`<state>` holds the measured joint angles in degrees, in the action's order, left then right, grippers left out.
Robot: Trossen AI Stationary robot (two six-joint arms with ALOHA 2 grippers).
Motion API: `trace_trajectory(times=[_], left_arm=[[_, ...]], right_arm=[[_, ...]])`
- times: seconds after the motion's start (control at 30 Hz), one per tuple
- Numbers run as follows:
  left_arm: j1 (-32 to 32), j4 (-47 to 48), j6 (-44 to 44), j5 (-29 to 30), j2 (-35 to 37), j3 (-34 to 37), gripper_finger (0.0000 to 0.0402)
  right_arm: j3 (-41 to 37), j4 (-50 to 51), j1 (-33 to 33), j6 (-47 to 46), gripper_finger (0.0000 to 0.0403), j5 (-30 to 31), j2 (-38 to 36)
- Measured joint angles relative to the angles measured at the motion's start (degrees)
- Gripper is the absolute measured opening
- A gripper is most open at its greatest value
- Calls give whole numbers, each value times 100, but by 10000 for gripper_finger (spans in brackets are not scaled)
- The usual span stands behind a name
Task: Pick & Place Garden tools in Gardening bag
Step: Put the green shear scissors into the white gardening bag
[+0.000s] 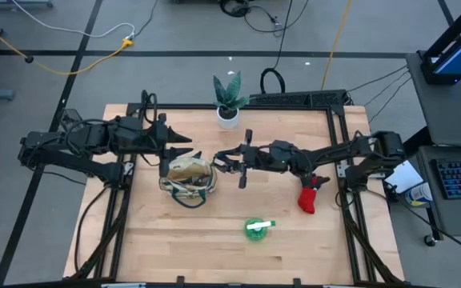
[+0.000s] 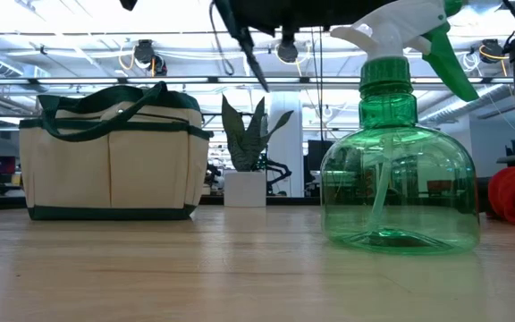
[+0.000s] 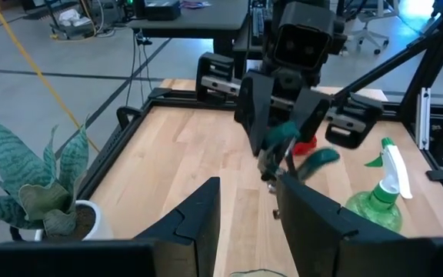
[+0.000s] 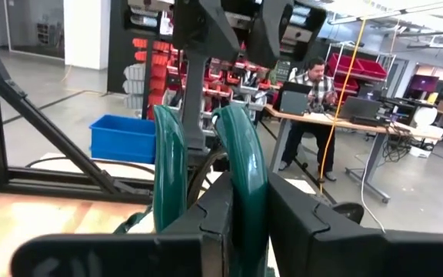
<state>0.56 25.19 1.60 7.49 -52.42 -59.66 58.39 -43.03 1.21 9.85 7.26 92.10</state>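
Green spray bottle (image 2: 399,159) stands outside the gardening bag (image 2: 114,161), well apart.

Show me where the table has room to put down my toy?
Bare wood lies along the near edge beside the spray bottle, and in the far corners either side of the plant. The middle is crowded: bag, both grippers, glove.

Robotics lab, desks (image 4: 337,123), floor cables (image 1: 78,60)
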Motion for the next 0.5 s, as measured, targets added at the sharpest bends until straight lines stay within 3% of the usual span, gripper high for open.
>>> trace_trajectory(times=[0.5], left_arm=[[0, 681, 204, -37, -9, 0, 132]], right_arm=[[475, -55, -74, -32, 49, 12, 815]])
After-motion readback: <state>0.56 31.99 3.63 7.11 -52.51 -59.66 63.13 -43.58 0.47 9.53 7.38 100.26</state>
